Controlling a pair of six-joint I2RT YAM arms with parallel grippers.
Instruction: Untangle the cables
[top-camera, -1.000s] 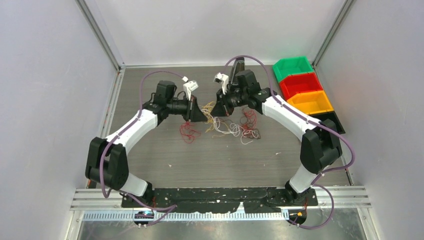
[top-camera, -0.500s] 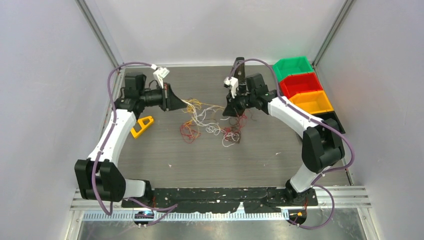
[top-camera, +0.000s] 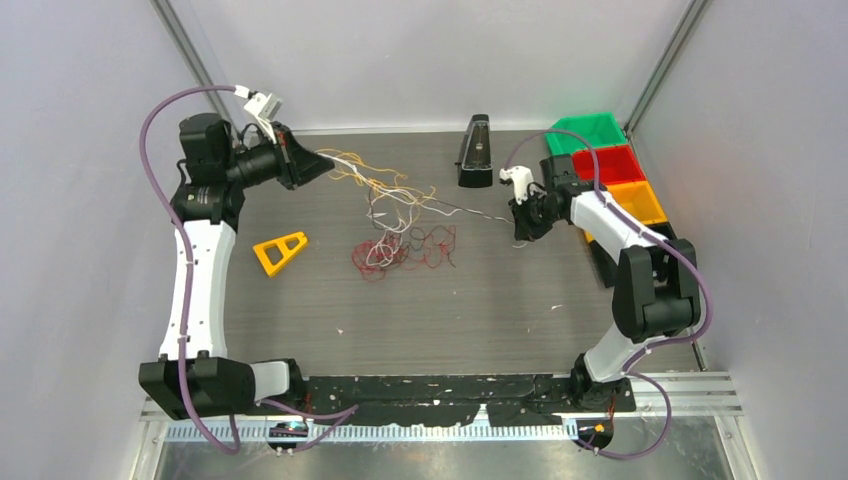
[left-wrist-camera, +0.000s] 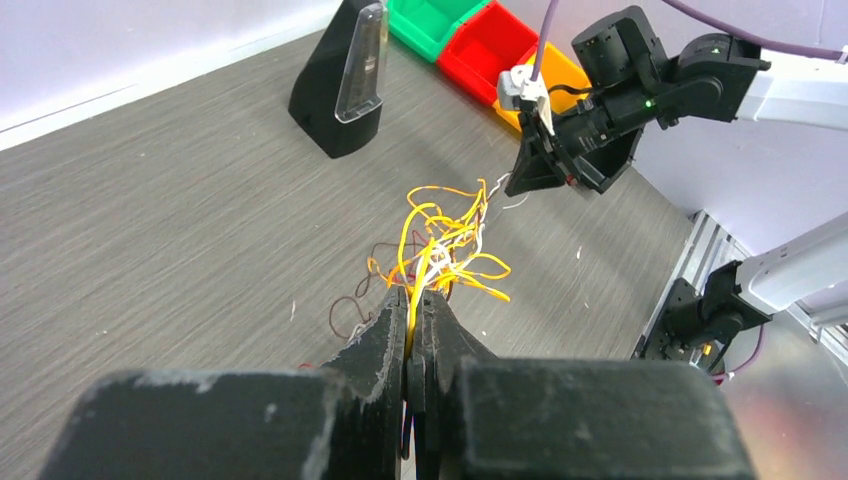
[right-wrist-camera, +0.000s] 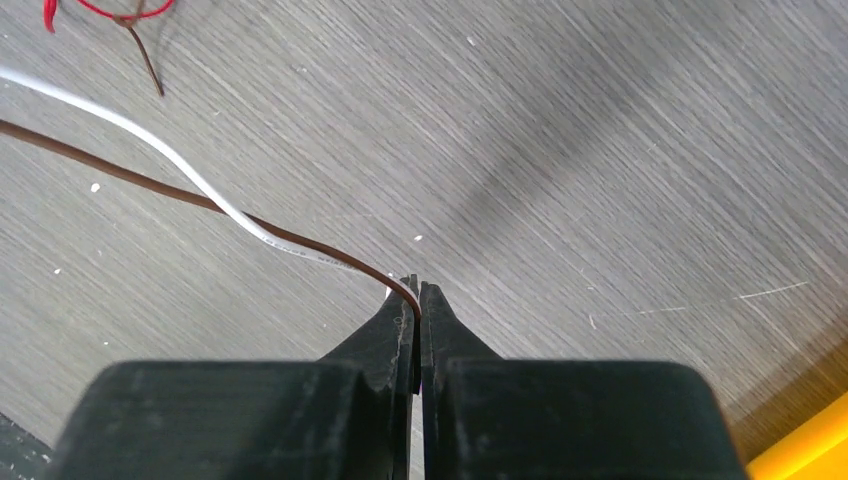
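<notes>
Spanning left gripper (left-wrist-camera: 410, 300) to right gripper (right-wrist-camera: 417, 296), both clamped on strands, cables (top-camera: 400, 228) sag in multicoloured loops.

Cables (top-camera: 400, 245): yellow, white, red, brown. Bins (top-camera: 598, 168), upper right: green, red, orange, seemingly one black. Table (top-camera: 450, 310): grey woodgrain.

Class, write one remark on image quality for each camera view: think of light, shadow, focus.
Top external: even, soft light, the table sharp, only faint shadows. Left wrist: jaws at the lens dark and soft, yellow cables beyond them crisp. Right wrist: a broad soft shadow slants across the wood grain, which is sharp.
</notes>
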